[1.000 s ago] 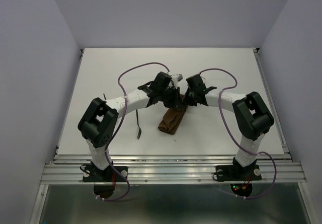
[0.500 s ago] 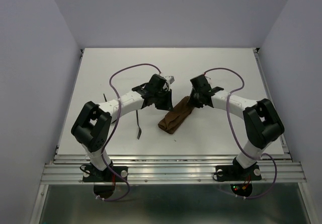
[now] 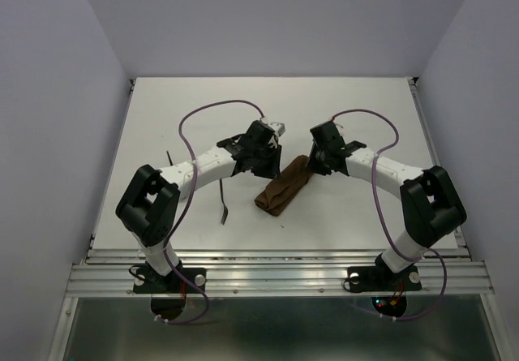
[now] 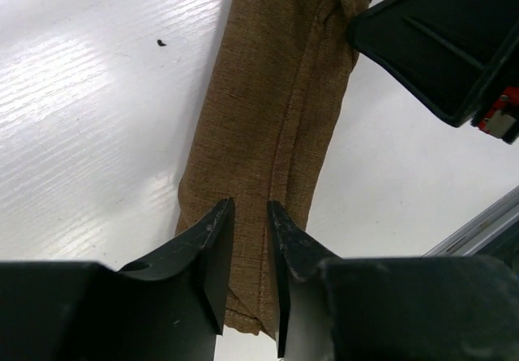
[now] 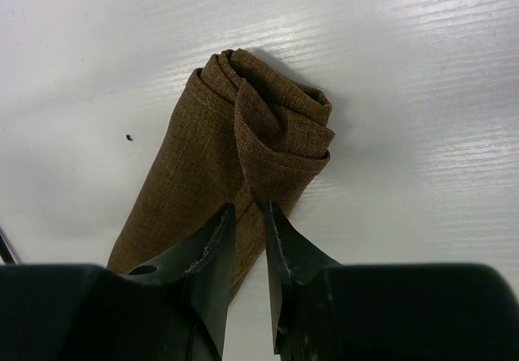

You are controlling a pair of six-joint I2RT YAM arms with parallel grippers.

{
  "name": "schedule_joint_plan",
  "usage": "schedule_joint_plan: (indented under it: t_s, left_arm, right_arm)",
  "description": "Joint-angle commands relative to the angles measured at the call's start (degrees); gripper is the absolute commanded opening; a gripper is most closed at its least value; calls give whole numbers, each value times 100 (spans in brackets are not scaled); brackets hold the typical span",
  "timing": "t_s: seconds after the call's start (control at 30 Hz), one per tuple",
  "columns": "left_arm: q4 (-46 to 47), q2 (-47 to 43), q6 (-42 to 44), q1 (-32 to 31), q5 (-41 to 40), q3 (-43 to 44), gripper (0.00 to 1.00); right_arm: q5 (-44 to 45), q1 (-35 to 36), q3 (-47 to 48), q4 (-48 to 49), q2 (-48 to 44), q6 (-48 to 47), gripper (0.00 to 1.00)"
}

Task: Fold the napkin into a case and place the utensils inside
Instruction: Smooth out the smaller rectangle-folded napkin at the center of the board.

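Bright, even light falls from above on your white table [image 3: 365, 118], leaving only faint, soft shadows under both arms. In your wrist views, streaky glare crosses the tabletop, the cloth [image 5: 243, 134] weave is sharp, and the near black fingers [image 4: 211, 247] blur slightly.

- A flat white table [image 3: 162, 109] fills the middle of the top view.
- A plain pale grey-purple back wall [image 3: 276, 20] stands across the top.
- A left wall [image 3: 49, 134] and a right wall [image 3: 486, 93] of the same color close in the sides.
- Silver metal rails [image 3: 276, 276] run along the table's bottom edge.
- The light is soft and even.
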Motion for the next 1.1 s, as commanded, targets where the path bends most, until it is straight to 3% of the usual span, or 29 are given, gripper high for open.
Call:
schedule_joint_plan:
  t_s: [0.0,0.07,0.23,0.37,0.47,0.6,0.77,0.93,1.07]
  left_arm:
    - [-263,-262,251,-266,-467,314,35]
    - [-307,-244,251,-293,-520,253,35]
    - [-194,-288,172,-302,-319,-185,17]
    - [-35,-604,-12,-311,-142,-608,15]
    - [70,-771,-153,-311,33,-854,14]
    - [255,-824,-258,-337,253,-1101,12]
    - [667,-614,-373,-451,605,-1356,9]
    - [1037,-262,-408,-583,456,-1461,8]
    - [1178,54,-364,-583,412,-1409,6]
  right_arm:
    - [240,-12,13,-8,-31,-130,27]
    - [346,-12,4,-8,4,-173,27]
    - [373,-12,153,1,363,-288,25]
    - [338,-12,329,19,602,-384,19]
    - [250,-12,382,71,663,-402,8]
    - [180,-12,399,98,672,-394,5]
    - [109,-12,434,107,681,-359,5]
    - [4,-12,461,107,655,-341,5]
    - [-23,-12,408,107,497,-332,18]
